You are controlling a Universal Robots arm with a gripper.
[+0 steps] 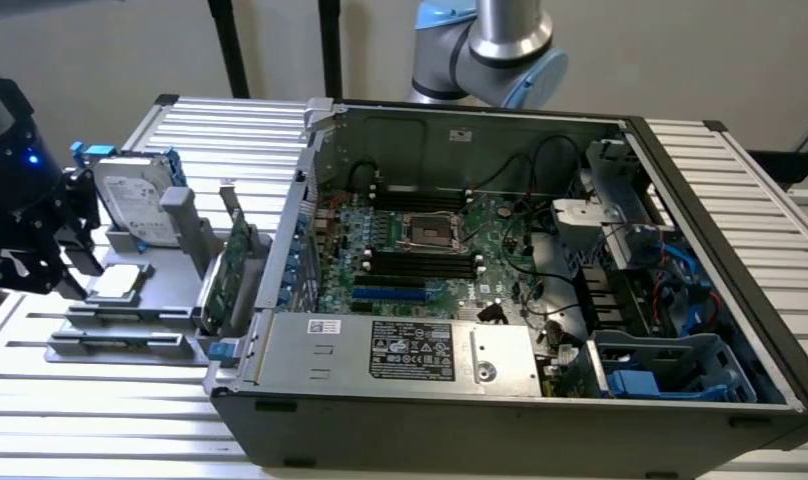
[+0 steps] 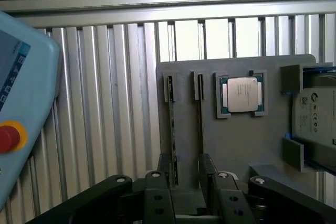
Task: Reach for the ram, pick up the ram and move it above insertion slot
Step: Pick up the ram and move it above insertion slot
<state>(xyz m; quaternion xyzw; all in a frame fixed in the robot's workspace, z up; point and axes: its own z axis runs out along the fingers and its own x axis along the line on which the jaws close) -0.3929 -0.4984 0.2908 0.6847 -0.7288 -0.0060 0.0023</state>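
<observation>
The ram (image 2: 172, 129) stands on edge in a groove of the grey holder (image 2: 247, 140), a thin dark-green strip seen from above. My gripper (image 2: 186, 178) hangs over the holder's near end, open. Its two dark fingers (image 2: 208, 174) stand apart, and the ram's end runs down between them, close against one finger. A second, parallel groove (image 2: 199, 108) lies beside the ram. In the exterior view my gripper (image 1: 57, 265) is at the far left, over the holder (image 1: 124, 330). The black insertion slots (image 1: 424, 263) lie side by side on the motherboard inside the open case.
On the holder sit a CPU chip (image 2: 241, 94), a silver hard drive (image 1: 137, 205) and a green expansion card (image 1: 237, 270). A teach pendant (image 2: 21, 77) with a red button lies on the ribbed table. The case wall (image 1: 291, 250) stands between holder and motherboard, near a blue slot (image 1: 391, 295).
</observation>
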